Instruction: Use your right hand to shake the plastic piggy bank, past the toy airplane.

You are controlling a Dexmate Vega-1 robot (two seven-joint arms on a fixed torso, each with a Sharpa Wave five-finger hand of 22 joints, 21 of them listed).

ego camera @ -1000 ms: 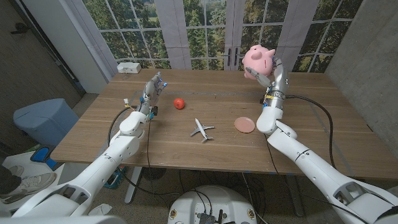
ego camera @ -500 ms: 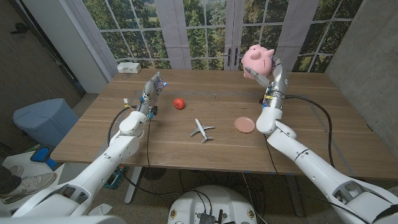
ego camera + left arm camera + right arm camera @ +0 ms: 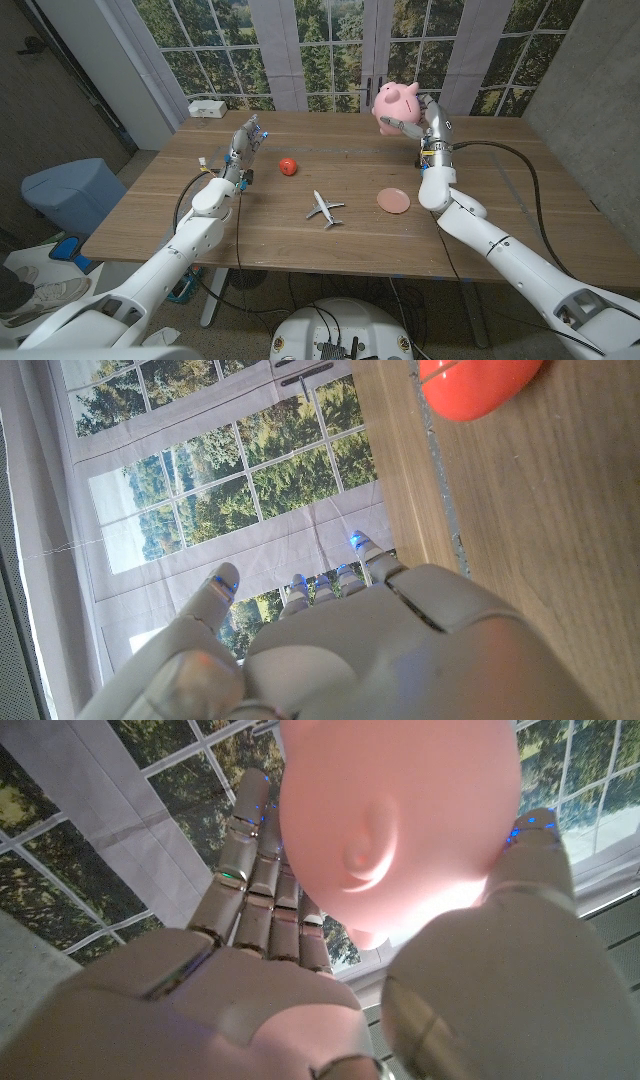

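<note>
A pink plastic piggy bank (image 3: 396, 103) hangs in the air over the table's far right part, gripped by my right hand (image 3: 422, 121). In the right wrist view the piggy bank (image 3: 400, 815) sits out beyond the palm, with the fingers (image 3: 262, 890) behind it and the thumb on its other side. The white toy airplane (image 3: 324, 208) lies on the wooden table (image 3: 330, 240) near the middle, nearer to me than the pig. My left hand (image 3: 244, 140) stands raised at the table's left, fingers apart, holding nothing.
A red ball (image 3: 287, 165) lies on the table to the right of my left hand, also seen as a red ball (image 3: 475, 375) close by the wrist camera. A small pink plate (image 3: 393, 200) sits right of the airplane. A white box (image 3: 207, 108) rests at the far left corner.
My right hand has swung the piggy bank to the left and tilted it. The left arm and the things on the table have not moved.
</note>
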